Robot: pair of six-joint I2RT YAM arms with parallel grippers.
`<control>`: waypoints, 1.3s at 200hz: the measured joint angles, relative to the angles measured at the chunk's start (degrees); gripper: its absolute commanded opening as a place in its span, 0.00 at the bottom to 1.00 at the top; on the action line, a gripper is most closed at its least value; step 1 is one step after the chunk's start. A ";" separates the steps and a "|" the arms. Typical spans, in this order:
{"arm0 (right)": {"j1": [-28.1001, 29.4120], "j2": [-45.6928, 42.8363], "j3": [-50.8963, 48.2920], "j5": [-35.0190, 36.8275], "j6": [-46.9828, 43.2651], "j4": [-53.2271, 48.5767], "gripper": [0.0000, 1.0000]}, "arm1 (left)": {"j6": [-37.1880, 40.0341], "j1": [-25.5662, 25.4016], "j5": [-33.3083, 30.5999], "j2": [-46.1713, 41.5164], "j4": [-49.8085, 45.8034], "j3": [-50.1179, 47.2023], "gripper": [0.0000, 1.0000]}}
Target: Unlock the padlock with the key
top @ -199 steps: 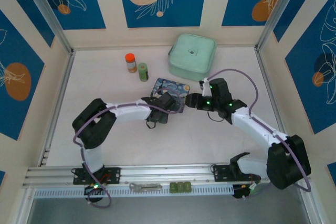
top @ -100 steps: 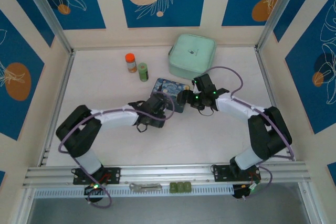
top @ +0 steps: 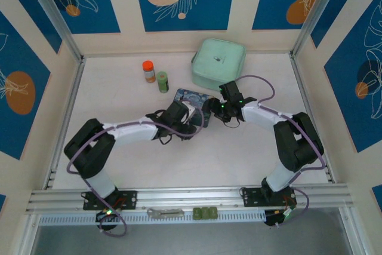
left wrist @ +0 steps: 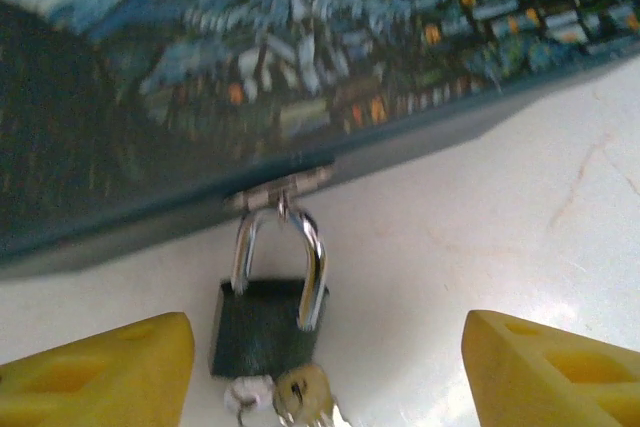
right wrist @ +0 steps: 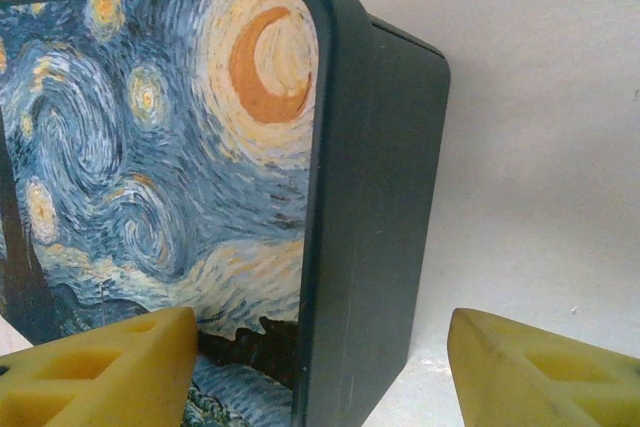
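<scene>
**Near rail.** A flat grey tool [top: 165, 212] and a row of green blocks [top: 205, 212] are laid side by side. Neither is judged to be needed.

**Left gripper** [left wrist: 328, 352]. Held low over the table [left wrist: 520, 227], with the yellow fingers [left wrist: 100, 372] spread wide and nothing grasped. The padlock is framed between them, untouched.

**Key** [left wrist: 300, 394]. A small silvery head is seen at the padlock's lower edge, touching it. Whether the blade is seated in the keyway cannot be told. It is judged light, thin and slippery, and is best pinched flat across the head.

**Padlock** [left wrist: 262, 325]. The dark body is laid on the table just in front of the tin. Its silvery shackle [left wrist: 283, 252] is threaded through the hasp [left wrist: 280, 187], with one leg entering the body and the other's end free. It is judged small, rigid and free to swing on the hasp, so the body should be steadied by its flat faces while the key is turned.

**Tin** [right wrist: 200, 147]. Painted with a starry night and set at mid-table.

**Right gripper** [right wrist: 320, 347]. Placed astride one edge of the tin, with the jaws wide apart and no grip seen.

**Far table.** A green bottle [top: 163, 82] and an orange-capped bottle [top: 148, 71] are stood close together. A mint-green case [top: 218, 64] is set behind the tin.
</scene>
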 measured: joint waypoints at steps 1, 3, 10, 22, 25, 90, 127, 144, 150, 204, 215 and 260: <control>0.00 0.00 0.00 0.00 0.09 0.00 0.66 | 0.26 0.00 -0.02 0.17 -0.02 0.20 0.67; 0.00 0.00 0.00 0.02 0.24 0.02 0.66 | 0.37 0.02 -0.09 0.37 -0.09 0.37 0.67; 0.00 0.00 -0.02 0.02 0.52 0.15 0.66 | 1.01 0.15 -0.48 1.31 -0.26 1.20 0.67; 0.00 0.00 -0.17 0.00 0.83 0.48 0.65 | 2.12 0.33 -1.09 2.16 -0.66 1.99 0.67; 0.00 0.00 -0.20 0.00 0.94 0.48 0.65 | 2.43 0.35 -1.20 2.34 -0.72 2.10 0.67; -0.04 0.00 -0.28 0.00 1.77 0.94 0.65 | 5.70 0.39 -1.22 5.33 -2.10 2.29 0.64; -0.04 0.00 -0.28 0.00 1.79 0.94 0.64 | 5.70 0.42 -0.31 6.49 -1.88 2.29 0.53; -0.04 0.04 -0.28 0.00 1.79 0.96 0.64 | 5.81 0.39 0.22 7.15 -1.92 2.51 0.48; -0.04 0.04 -0.28 0.00 1.79 0.96 0.64 | 5.95 0.39 0.28 7.19 -1.88 2.58 0.46; -0.11 0.07 -0.28 0.00 1.79 0.96 0.64 | 5.20 0.85 2.67 5.51 -0.09 0.09 0.33; -0.11 0.09 -0.28 -0.13 1.79 1.01 0.64 | 3.91 1.75 5.35 4.28 1.20 -1.44 0.32; -0.09 0.31 -0.26 -0.44 1.77 1.14 0.64 | -4.63 7.41 19.93 0.98 10.19 -8.28 0.35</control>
